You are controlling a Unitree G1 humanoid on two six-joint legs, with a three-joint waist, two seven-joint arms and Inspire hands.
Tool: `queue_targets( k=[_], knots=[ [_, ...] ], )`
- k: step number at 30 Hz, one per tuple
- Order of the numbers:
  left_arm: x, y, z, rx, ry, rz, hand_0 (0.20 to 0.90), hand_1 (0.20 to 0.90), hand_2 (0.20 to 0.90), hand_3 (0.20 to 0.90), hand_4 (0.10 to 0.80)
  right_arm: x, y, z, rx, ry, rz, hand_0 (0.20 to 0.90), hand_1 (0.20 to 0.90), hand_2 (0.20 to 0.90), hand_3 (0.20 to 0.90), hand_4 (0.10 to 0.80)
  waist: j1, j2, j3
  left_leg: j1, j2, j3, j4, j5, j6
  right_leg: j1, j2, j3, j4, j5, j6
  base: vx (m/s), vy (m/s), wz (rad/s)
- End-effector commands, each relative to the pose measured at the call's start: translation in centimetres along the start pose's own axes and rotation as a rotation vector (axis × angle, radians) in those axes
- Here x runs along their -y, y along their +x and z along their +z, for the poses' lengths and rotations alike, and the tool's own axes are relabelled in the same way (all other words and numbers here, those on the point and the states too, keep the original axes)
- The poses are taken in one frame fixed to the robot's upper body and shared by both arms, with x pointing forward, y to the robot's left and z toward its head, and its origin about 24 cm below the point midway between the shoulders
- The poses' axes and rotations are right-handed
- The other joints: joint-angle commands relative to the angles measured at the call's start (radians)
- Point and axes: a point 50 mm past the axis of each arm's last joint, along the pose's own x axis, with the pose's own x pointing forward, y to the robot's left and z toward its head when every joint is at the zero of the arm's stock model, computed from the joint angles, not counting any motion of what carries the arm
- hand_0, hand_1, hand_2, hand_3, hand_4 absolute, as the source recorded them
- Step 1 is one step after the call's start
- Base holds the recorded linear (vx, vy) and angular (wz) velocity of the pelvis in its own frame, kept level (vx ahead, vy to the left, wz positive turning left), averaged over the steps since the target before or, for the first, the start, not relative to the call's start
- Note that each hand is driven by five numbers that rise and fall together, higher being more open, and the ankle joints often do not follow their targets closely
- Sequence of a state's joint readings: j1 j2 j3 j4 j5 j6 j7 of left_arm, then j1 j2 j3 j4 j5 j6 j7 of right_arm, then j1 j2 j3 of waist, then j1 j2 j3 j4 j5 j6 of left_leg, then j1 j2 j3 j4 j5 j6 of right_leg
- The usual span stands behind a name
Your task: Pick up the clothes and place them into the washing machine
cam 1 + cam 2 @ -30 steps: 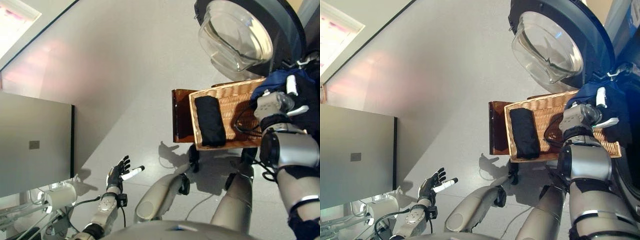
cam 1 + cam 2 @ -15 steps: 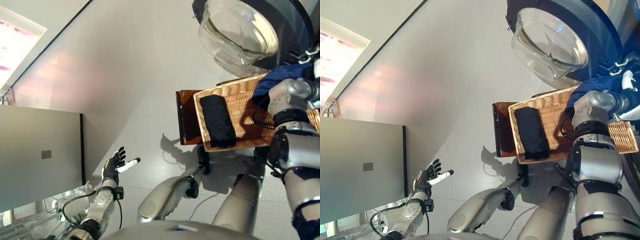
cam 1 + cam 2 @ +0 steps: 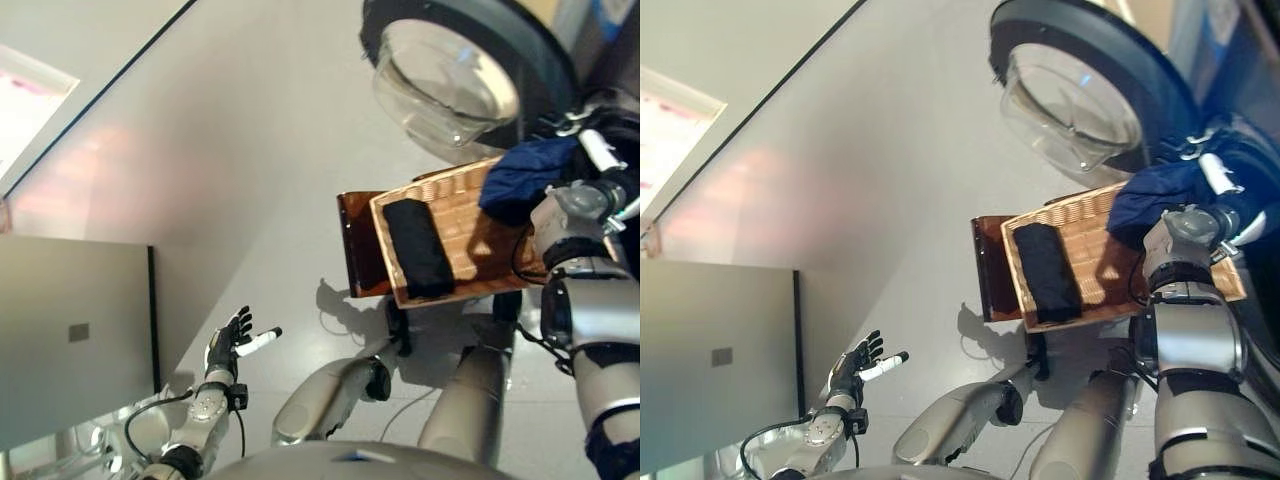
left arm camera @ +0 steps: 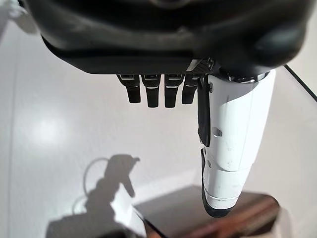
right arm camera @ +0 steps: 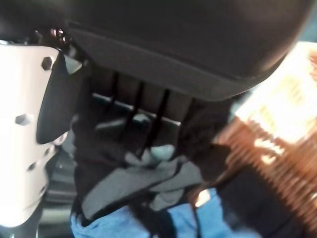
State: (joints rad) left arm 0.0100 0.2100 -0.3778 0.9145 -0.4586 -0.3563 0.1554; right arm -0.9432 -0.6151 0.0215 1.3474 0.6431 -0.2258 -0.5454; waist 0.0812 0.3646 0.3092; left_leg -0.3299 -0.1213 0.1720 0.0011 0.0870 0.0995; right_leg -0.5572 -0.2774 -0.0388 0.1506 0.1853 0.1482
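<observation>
My right hand (image 3: pixel 604 170) is shut on a dark blue garment (image 3: pixel 522 174) and holds it above the right end of the wicker basket (image 3: pixel 468 255), just below the washing machine's open glass door (image 3: pixel 448 78). In the right wrist view its fingers (image 5: pixel 141 116) curl into dark and blue cloth (image 5: pixel 133 218). A folded black garment (image 3: pixel 416 248) lies in the left part of the basket. My left hand (image 3: pixel 231 342) is open and empty, low on the left over the floor; its straight fingers (image 4: pixel 157 91) show in the left wrist view.
The basket rests on a low dark brown box (image 3: pixel 357 245). The washing machine's dark front (image 3: pixel 1200 70) stands at the upper right. A grey cabinet (image 3: pixel 70 340) stands at the left. Pale floor (image 3: pixel 250 180) lies between them.
My right hand has lifted the blue garment up out of the basket toward the machine's door. The camera has shifted. The left hand stays open at the lower left.
</observation>
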Motion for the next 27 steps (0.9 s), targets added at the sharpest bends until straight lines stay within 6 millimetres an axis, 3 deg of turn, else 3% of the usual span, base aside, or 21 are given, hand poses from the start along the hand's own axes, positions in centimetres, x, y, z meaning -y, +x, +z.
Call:
queue_targets(
  k=[1,2,3,4,5,7,8,9,11,16,18,19,25,27],
  knots=[
    [-2.9,-0.6,-2.3,-0.113,-0.007,0.104,0.9,0.9,0.9,0.9,0.8,0.3,0.2,-0.1,0.006,0.09,0.11,0.9,0.9,0.9,0.9,0.8,0.028,-0.014,-0.103,-0.077,0.059,-0.066,0.075,-0.02,-0.134,0.085,0.078,-0.038,0.081,-0.167,-0.072,0.077,-0.115,-0.13],
    [-2.9,-0.6,-2.8,-0.149,-0.027,0.11,0.9,0.9,0.9,0.9,0.8,-0.8,-1.3,-3.5,-0.089,0.118,0.16,0.9,0.9,0.9,0.9,0.8,0.027,-0.045,-0.109,-0.061,0.064,-0.07,0.071,-0.022,-0.136,0.113,0.084,-0.046,0.056,-0.16,-0.072,0.058,-0.078,-0.13],
    [-3.0,-0.6,-2.8,-0.157,-0.033,0.118,0.9,0.9,0.9,0.9,0.8,-1.1,-2.0,-5.0,-0.131,0.134,0.179,0.9,0.9,0.9,0.9,0.8,0.026,-0.059,-0.111,-0.054,0.068,-0.07,0.068,-0.022,-0.137,0.126,0.085,-0.051,0.044,-0.158,-0.071,0.059,-0.078,-0.23],
    [-3.1,-0.6,-2.9,-0.158,-0.033,0.119,0.9,0.9,0.9,0.9,0.8,-1.1,-2.1,-5.0,-0.133,0.135,0.179,0.9,0.9,0.9,0.9,0.8,0.025,-0.06,-0.11,-0.052,0.068,-0.071,0.067,-0.021,-0.137,0.129,0.085,-0.052,0.042,-0.157,-0.071,0.063,-0.078,-0.18],
    [-2.9,-0.6,-3.0,-0.168,-0.051,0.121,0.9,0.9,0.9,0.9,0.8,-1.8,-4.0,-8.3,-0.216,0.152,0.219,0.9,0.9,0.9,0.9,0.8,0.024,-0.093,-0.117,-0.033,0.074,-0.076,0.056,-0.021,-0.139,0.162,0.09,-0.061,0.01,-0.148,-0.07,0.065,-0.092,-0.09],
    [-3.2,-0.8,-3.5,-0.194,-0.043,0.137,0.9,0.9,0.9,0.9,0.8,-2.2,-5.8,-10.8,-0.292,0.203,0.238,0.9,0.9,0.9,0.9,0.8,0.025,-0.125,-0.121,-0.016,0.078,-0.078,0.049,-0.022,-0.139,0.189,0.097,-0.067,-0.01,-0.143,-0.069,0.056,-0.087,0.09],
    [-3.3,-0.8,-3.5,-0.194,-0.043,0.138,0.9,0.9,0.9,0.9,0.8,-2.2,-5.9,-10.8,-0.293,0.203,0.239,0.9,0.9,0.9,0.9,0.8,0.025,-0.126,-0.122,-0.018,0.079,-0.077,0.047,-0.017,-0.139,0.188,0.098,-0.067,-0.014,-0.137,-0.07,0.067,-0.07,0.11],
    [-3.3,-0.8,-3.8,-0.213,-0.038,0.143,0.9,0.9,0.9,0.9,0.8,-2.0,-7.9,-13.6,-0.374,0.203,0.272,0.9,0.9,0.9,0.9,0.8,0.021,-0.159,-0.129,0.005,0.083,-0.079,0.04,-0.024,-0.141,0.217,0.103,-0.073,-0.033,-0.136,-0.068,0.064,-0.06,0.08],
    [-3.4,-0.9,-4.0,-0.229,-0.031,0.15,0.9,0.9,0.9,0.9,0.8,-1.6,-9.4,-15.8,-0.44,0.211,0.285,0.9,0.9,0.9,0.9,0.8,0.025,-0.188,-0.142,0.021,0.089,-0.08,0.03,-0.021,-0.142,0.239,0.105,-0.079,-0.061,-0.123,-0.066,0.073,-0.069,0.04],
    [-4.1,-1.1,-4.4,-0.264,-0.022,0.18,0.9,0.9,0.9,0.9,0.8,-0.2,-12.9,-19.9,-0.568,0.173,0.336,0.9,0.9,0.9,0.9,0.8,0.021,-0.255,-0.17,0.069,0.097,-0.078,-0.006,-0.02,-0.147,0.297,0.111,-0.091,-0.132,-0.094,-0.057,0.053,-0.047,-0.03],
    [-4.2,-1.2,-4.5,-0.269,-0.016,0.187,0.9,0.9,0.9,0.9,0.8,0.2,-13.5,-20.5,-0.581,0.152,0.347,0.9,0.9,0.9,0.9,0.8,0.018,-0.267,-0.177,0.078,0.099,-0.077,-0.015,-0.019,-0.148,0.308,0.112,-0.096,-0.147,-0.088,-0.054,0.034,-0.014,0.02],
    [-4.7,-1.6,-5.1,-0.295,-0.006,0.2,0.9,0.9,0.9,0.9,0.8,1.5,-14.7,-22.0,-0.618,0.1,0.369,0.9,0.9,0.9,0.9,0.8,0.018,-0.295,-0.198,0.105,0.102,-0.077,-0.033,-0.02,-0.147,0.331,0.114,-0.102,-0.164,-0.081,-0.049,0.065,-0.018,0.05],
    [-5.5,-2.3,-6.0,-0.336,0.017,0.229,0.9,0.9,0.9,0.9,0.8,3.6,-15.6,-23.4,-0.637,-0.015,0.418,0.9,0.9,0.9,0.9,0.8,0.004,-0.327,-0.223,0.154,0.102,-0.074,-0.049,-0.027,-0.143,0.372,0.115,-0.108,-0.155,-0.088,-0.042,0.076,0.006,-0.09],
    [-6.1,-2.8,-6.5,-0.358,0.075,0.232,0.9,0.9,0.9,0.9,0.8,6.2,-16.3,-24.9,-0.609,-0.361,0.507,0.9,0.9,0.9,0.9,0.8,-0.005,-0.351,-0.244,0.186,0.1,-0.074,-0.043,-0.043,-0.136,0.4,0.113,-0.11,-0.144,-0.1,-0.038,0.107,0.027,0.05]
  ],
)
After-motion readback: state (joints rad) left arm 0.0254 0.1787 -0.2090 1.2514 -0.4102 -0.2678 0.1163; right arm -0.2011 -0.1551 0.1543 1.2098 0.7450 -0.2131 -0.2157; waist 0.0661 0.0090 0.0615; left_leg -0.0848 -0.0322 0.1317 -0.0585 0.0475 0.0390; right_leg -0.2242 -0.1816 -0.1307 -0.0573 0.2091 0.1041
